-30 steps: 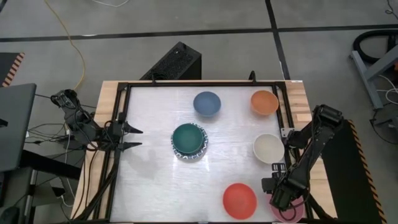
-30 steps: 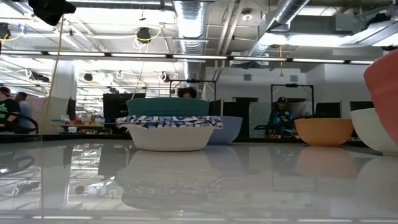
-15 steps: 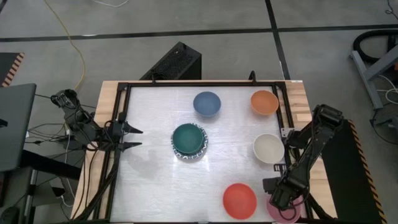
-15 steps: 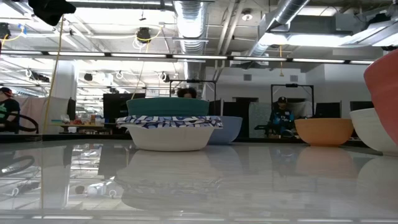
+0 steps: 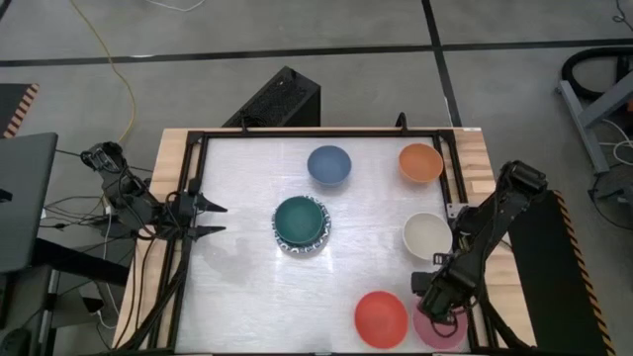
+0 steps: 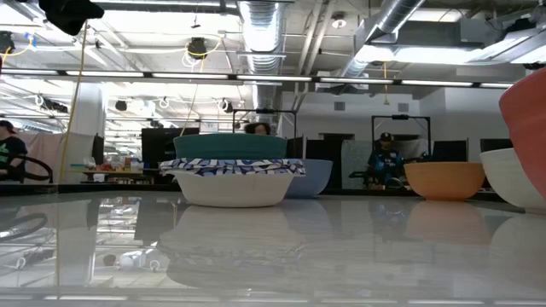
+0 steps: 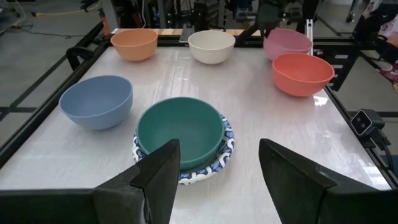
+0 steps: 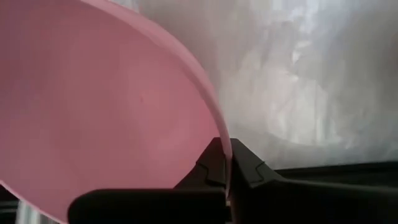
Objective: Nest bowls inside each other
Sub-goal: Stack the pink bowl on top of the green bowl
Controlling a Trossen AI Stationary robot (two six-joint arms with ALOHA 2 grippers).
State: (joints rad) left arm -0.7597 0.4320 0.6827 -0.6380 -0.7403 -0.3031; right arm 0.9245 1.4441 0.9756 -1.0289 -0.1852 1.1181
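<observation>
On the worktop the green bowl sits nested inside a white bowl with a blue patterned rim, near the middle. From above only one patterned rim shows under the green bowl, and how many such bowls are stacked there cannot be told. The other bowls hold nothing. The blue bowl stands toward the far edge, the orange bowl at the far right corner, and the cream bowl along the right side. The red bowl sits at the near edge, right of centre.

The pink bowl is at the near right corner, just beside the red bowl. The right gripper is over the pink bowl's rim. In the right wrist view its jaws are clamped on the rim of the pink bowl, one jaw inside the wall and one outside. Whether the bowl rests on the worktop or is lifted off it cannot be told.

The left gripper waits at the left edge of the worktop, its jaws spread apart and empty. It points toward the green bowl and stands well apart from it.
</observation>
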